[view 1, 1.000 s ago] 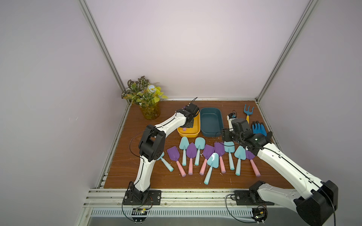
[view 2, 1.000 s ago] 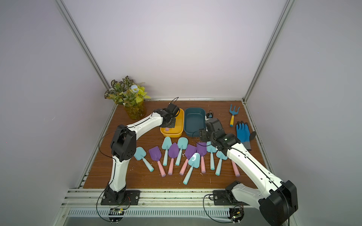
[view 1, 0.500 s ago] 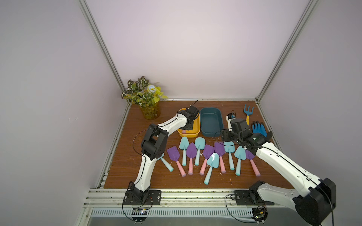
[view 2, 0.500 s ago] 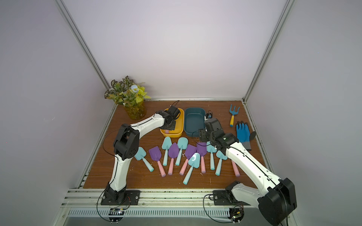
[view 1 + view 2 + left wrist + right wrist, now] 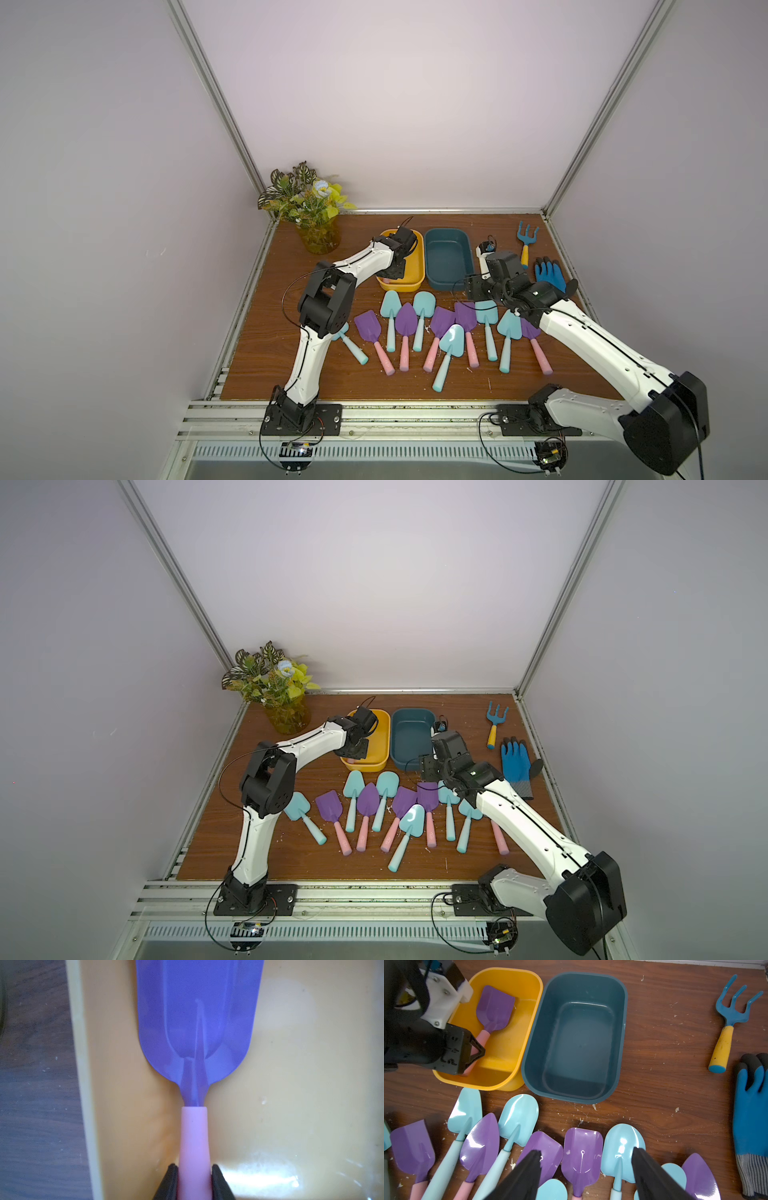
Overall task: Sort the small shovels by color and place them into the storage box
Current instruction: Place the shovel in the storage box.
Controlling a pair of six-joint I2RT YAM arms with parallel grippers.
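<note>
Gripping one purple shovel [image 5: 197, 1012] are left jaws; right jaws open over eleven loose shovels [image 5: 406, 319].

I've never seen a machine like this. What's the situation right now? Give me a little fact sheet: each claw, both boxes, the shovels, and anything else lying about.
left gripper: shut on the pink handle of the purple shovel
purple shovel: blade inside the yellow box
teal box: empty, beside the yellow box
right gripper: open, above the loose shovels
loose shovels: eleven on the table, six blue, five purple
aside: rake, glove, plant
</note>
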